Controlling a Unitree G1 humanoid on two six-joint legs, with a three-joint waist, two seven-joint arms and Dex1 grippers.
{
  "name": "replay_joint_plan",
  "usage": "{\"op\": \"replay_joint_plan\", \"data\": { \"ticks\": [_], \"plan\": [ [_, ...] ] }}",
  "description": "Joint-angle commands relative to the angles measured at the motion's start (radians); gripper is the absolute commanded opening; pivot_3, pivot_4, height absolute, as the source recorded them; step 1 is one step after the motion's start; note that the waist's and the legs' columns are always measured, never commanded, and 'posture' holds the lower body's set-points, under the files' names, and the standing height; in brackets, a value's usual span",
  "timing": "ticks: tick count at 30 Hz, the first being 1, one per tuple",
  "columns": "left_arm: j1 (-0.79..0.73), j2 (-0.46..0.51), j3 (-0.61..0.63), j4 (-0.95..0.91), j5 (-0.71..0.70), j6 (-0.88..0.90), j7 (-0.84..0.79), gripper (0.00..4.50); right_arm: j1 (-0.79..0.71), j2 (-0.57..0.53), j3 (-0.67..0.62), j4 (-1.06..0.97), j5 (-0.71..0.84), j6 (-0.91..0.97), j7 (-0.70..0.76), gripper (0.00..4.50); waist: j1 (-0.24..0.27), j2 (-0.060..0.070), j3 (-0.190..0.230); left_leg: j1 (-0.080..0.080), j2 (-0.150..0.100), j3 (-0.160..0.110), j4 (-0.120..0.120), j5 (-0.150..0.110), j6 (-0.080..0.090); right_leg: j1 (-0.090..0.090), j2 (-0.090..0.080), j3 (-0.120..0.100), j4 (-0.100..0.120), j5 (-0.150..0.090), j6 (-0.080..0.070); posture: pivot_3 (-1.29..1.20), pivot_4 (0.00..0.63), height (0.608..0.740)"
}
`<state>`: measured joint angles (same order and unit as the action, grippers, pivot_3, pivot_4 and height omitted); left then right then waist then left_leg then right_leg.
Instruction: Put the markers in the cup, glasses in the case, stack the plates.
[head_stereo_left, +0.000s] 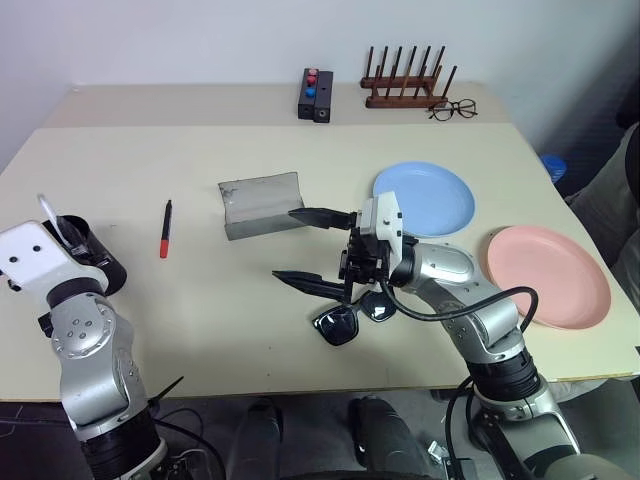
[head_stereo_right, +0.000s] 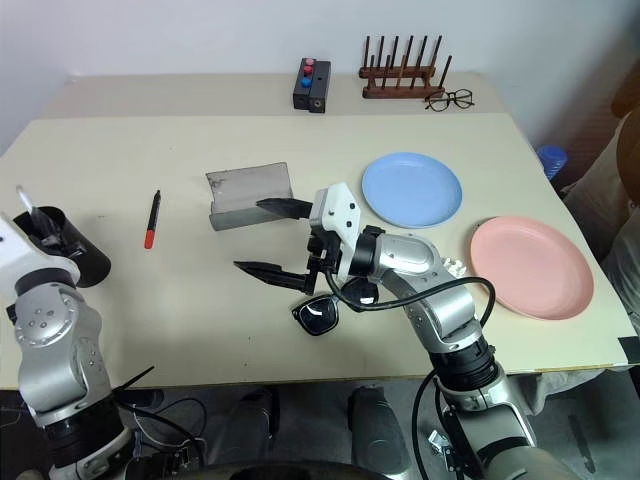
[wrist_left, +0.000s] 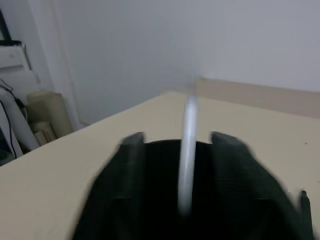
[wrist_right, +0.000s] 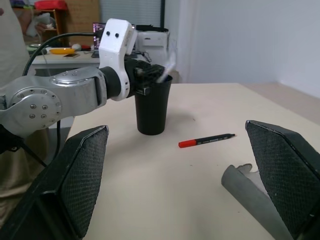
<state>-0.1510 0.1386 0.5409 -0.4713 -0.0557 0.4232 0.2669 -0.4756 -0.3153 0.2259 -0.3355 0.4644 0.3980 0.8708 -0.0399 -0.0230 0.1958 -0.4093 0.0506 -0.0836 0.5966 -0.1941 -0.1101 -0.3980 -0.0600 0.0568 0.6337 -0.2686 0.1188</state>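
Around: a wooden peg rack (head_stereo_left: 405, 80), wire-framed clear spectacles (head_stereo_left: 453, 109) and a small black box with red and blue buttons (head_stereo_left: 316, 94) stand at the far edge of the counter (head_stereo_left: 130, 160), well beyond both pincers.
Right pincer (head_stereo_left: 300, 247): fingers spread wide, holding nothing, hovering between the open grey felt case (head_stereo_left: 262, 204) beyond it and the black sunglasses (head_stereo_left: 352, 318) lying just under its wrist.
Left pincer (wrist_right: 150, 75): at the rim of the tall black cup (wrist_right: 151, 107); fingers parted, with the white marker (wrist_left: 187, 150) standing between them inside the cup.
Black-and-red marker (head_stereo_left: 165, 228): flat on the counter, between the two pincers.
Plates: light blue plate (head_stereo_left: 425, 198) and salmon pink plate (head_stereo_left: 548, 275), smooth and round, side by side, unstacked, behind the right arm.
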Motion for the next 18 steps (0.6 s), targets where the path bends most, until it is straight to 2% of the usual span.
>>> {"op": "replay_joint_plan", "data": {
  "ticks": [1, 10, 18],
  "plan": [
    [0.003, 0.004, -0.006, -0.02, 0.009, -0.021, 0.007, 3.73, -0.008, 0.0, -0.001, -0.041, 0.011, -0.008, 0.002, 4.5, 0.0, 0.0, 0.0, 0.0, 0.0, 0.0, 0.0, 0.0, 0.0, 0.0, 0.0, 0.0, 0.0, 0.0, 0.0, 0.0, 0.15, 0.74],
    [-0.011, 0.011, -0.009, -0.022, 0.008, -0.014, 0.011, 3.73, -0.002, 0.0, 0.005, -0.042, 0.007, -0.008, -0.002, 4.5, 0.0, 0.0, 0.0, 0.0, 0.0, 0.0, 0.0, 0.0, 0.0, 0.0, 0.0, 0.0, 0.0, 0.0, 0.0, 0.0, 0.15, 0.74],
    [-0.111, 0.067, -0.041, -0.044, 0.002, 0.012, -0.015, 3.73, -0.001, 0.002, 0.005, -0.037, 0.004, -0.011, -0.005, 4.5, 0.001, 0.0, 0.0, 0.0, 0.0, 0.0, 0.0, 0.0, 0.0, 0.0, 0.0, 0.0, 0.0, 0.0, 0.0, 0.0, 0.15, 0.74]
  ]
}}
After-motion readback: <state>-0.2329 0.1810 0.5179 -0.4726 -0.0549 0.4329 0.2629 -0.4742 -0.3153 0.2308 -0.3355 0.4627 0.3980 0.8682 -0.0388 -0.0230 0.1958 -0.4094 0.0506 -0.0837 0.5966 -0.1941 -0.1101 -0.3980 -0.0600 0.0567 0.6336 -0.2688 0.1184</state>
